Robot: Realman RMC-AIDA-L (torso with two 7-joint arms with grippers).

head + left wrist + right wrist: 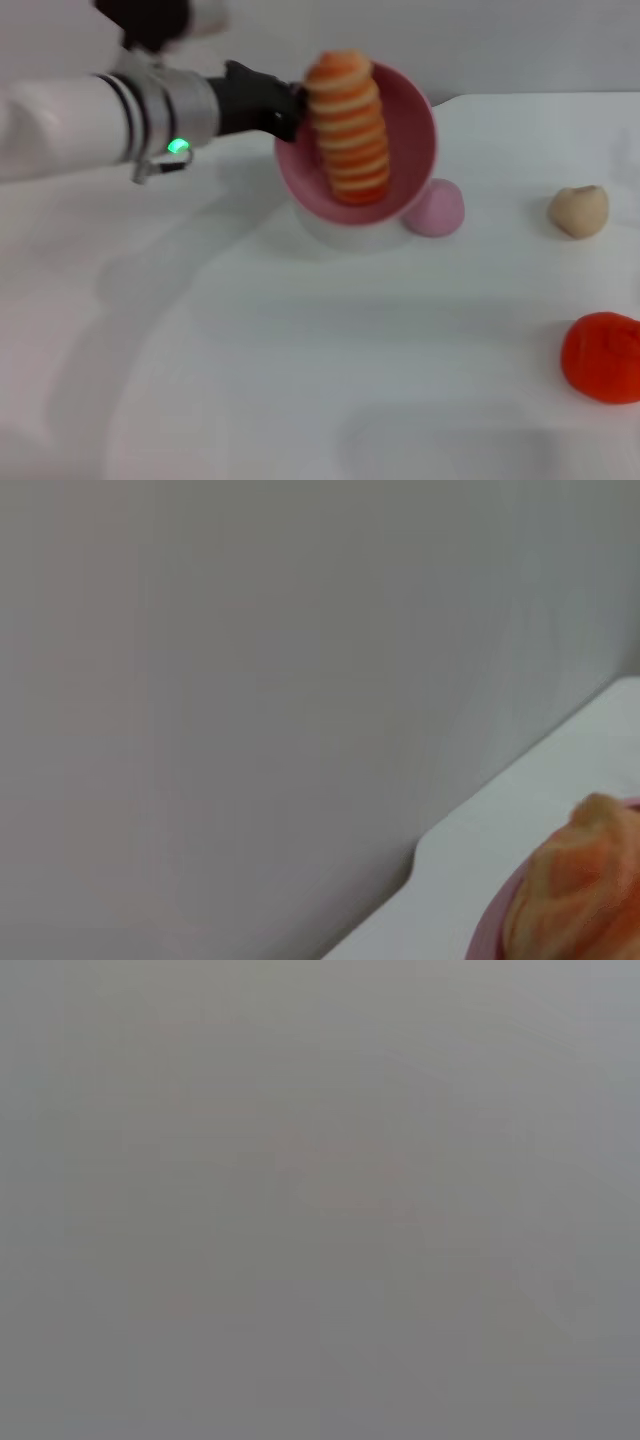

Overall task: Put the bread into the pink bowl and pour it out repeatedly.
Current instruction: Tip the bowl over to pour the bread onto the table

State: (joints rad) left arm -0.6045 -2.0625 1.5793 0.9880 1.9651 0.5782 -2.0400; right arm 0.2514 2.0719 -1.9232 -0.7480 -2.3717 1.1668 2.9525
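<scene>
As left gripper (290,108) tilts one pink bowl (410,125), one bread (348,125) inside

- Smooth white tabletop (300,380), matte, fills most of head view; soft grey shadows across its left side & near front edge.
- Plain pale grey wall (500,40) behind table, no marks/fixtures visible.
- Table's far edge has a stepped, rounded corner (455,98) at upper right; left wrist view shows same white tabletop edge (430,852) against the grey wall (250,680).
- Light: even, diffuse; no hard shadows, no window/lamp seen.
- Right wrist view: uniform grey surface (320,1200), can't tell what.
</scene>
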